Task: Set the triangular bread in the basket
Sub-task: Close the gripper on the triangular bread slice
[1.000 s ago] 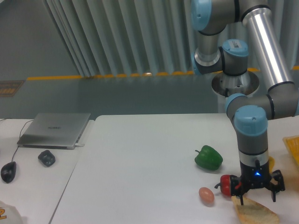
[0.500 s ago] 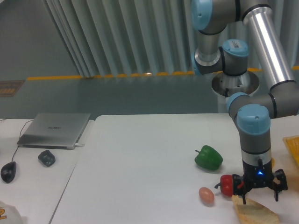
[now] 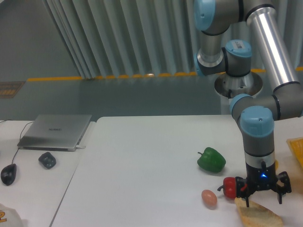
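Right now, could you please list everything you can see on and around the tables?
bread: 1, tan-gold, front right table edge, under the gripper
basket: 1, yellow-orange, only a corner at right edge
green pepper: 1, green, right of table centre
red pepper: 1, red, beside the gripper, partly hidden
egg: 1, pinkish, left of the bread
laptop: 1, silver, closed, left table
mouse: 1, black, far left
small dark object: 1, dark grey, near laptop
arm: 1, silver and blue
gripper: 1, black, open, fingers over the bread
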